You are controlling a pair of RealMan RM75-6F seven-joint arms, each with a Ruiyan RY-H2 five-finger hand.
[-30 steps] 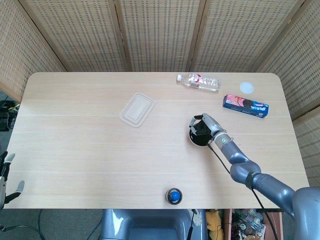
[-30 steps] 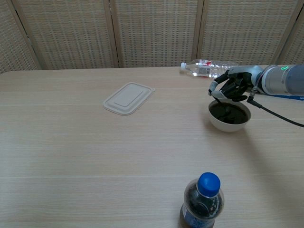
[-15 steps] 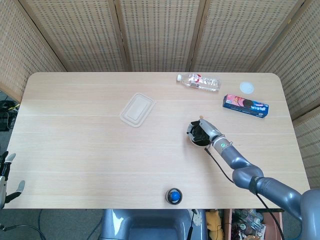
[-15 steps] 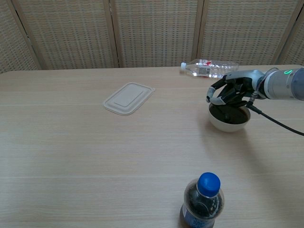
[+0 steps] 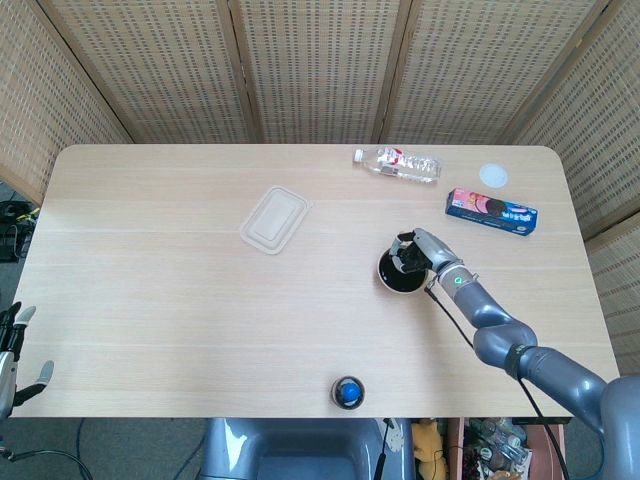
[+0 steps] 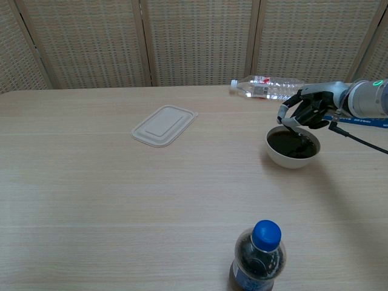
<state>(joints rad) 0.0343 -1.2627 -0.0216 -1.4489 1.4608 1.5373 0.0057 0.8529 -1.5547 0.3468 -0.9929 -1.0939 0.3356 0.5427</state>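
Right hand over the dark-filled bowl

The right hand [image 6: 310,109], fingers nearly closed and holding a utensil, hovers above the bowl [image 6: 293,148] towards the table's [image 5: 150,300] right edge; no writing is legible.

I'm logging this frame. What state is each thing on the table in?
Bowl: upright, full of dark contents, uncovered.
Lid: flat on the table, apart from the bowl.
Water bottle: on its side.
Cola bottle: upright, capped.
Right robot hand: over the bowl's rim, holding a utensil.
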